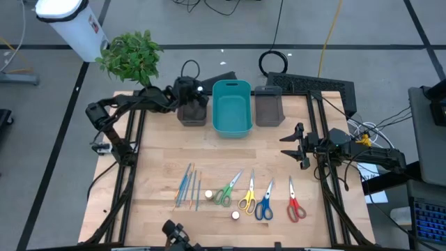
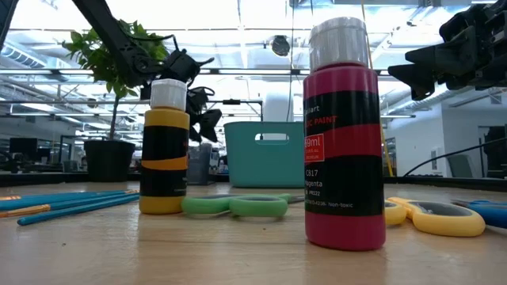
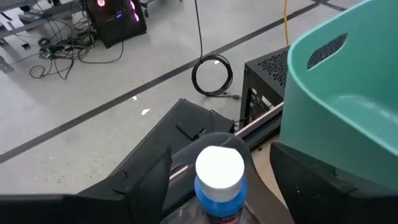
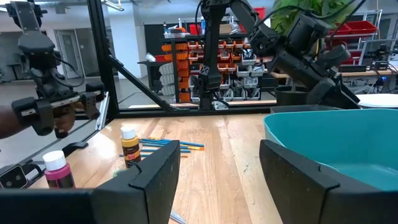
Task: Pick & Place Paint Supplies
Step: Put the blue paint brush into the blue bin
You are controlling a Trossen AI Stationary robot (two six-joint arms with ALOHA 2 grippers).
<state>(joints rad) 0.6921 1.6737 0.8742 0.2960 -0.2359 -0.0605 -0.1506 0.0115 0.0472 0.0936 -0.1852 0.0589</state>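
left gripper (image 1: 192, 94) over the far-left grey bin (image 1: 191, 115), fingers parted around a blue bottle (image 3: 219, 186) standing between them, white cap up. right gripper (image 1: 293, 145) spread wide and empty at the table's right. brushes (image 1: 187, 185), four scissors (image 1: 259, 198) and two bottles (image 2: 165, 148) along the near edge.
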